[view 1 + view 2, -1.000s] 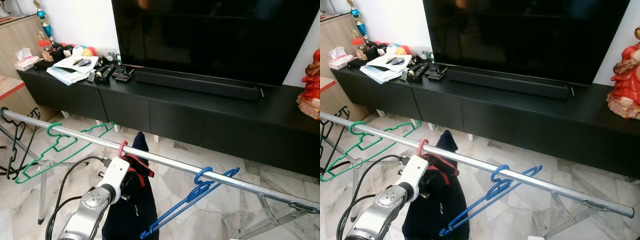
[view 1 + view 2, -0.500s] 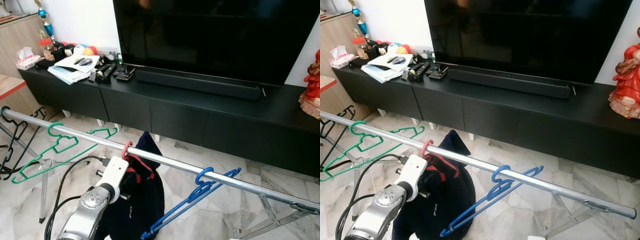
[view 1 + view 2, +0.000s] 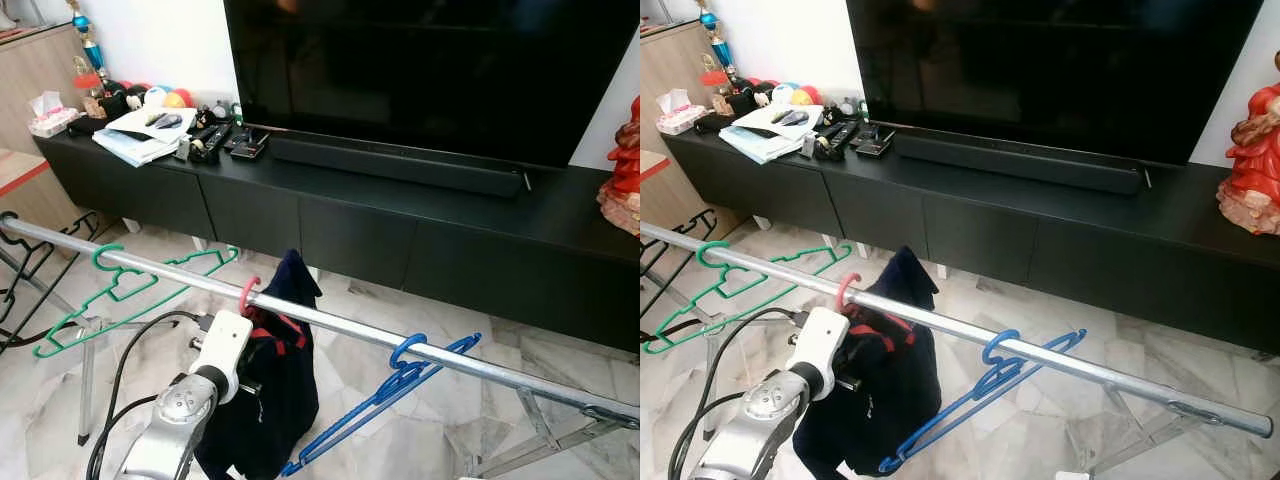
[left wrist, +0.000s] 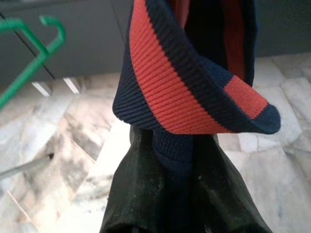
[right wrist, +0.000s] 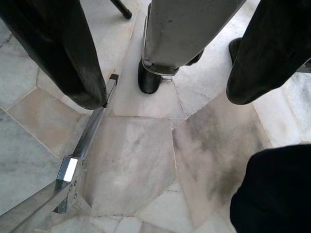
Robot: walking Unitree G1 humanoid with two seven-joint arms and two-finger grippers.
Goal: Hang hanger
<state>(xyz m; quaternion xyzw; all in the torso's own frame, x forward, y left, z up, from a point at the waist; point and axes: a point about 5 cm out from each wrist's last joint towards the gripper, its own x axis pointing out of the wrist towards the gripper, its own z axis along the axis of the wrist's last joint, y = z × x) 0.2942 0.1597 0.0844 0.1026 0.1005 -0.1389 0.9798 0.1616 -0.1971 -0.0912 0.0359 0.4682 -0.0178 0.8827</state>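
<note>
1. In the left wrist view, the left gripper [image 4: 176, 145] has its two black fingers [image 4: 141, 189] closed on the ribbed navy-and-red collar of the garment [image 4: 194, 77]. The collar folds over just above the fingertips. The head views do not show this grip, because there the white wrist and the cloth cover the fingers.
2. In the head views, the pink hanger [image 3: 247, 294] has its hook over the metal rail [image 3: 340, 326], just above the left gripper [image 3: 250, 345]. The navy garment [image 3: 880, 385] hangs from this hanger, below the rail and just beside the gripper.
3. The green hanger [image 3: 120, 292] hangs on the rail to the left of the left gripper, near it. The left wrist view shows only the end of one arm [image 4: 34, 53].
4. The blue hanger [image 3: 985, 395] hangs to the right of the gripper, further along the rail. Between it and the garment there is a bare part of rail.
5. Beyond the rail stand the black TV cabinet [image 3: 400, 240] and the television [image 3: 1060, 70], well apart from the gripper.
6. The right gripper [image 5: 165, 97] has its fingers [image 5: 53, 53] spread apart above the marble floor [image 5: 131, 160], holding nothing. A metal bar of the rack base lies under them.
</note>
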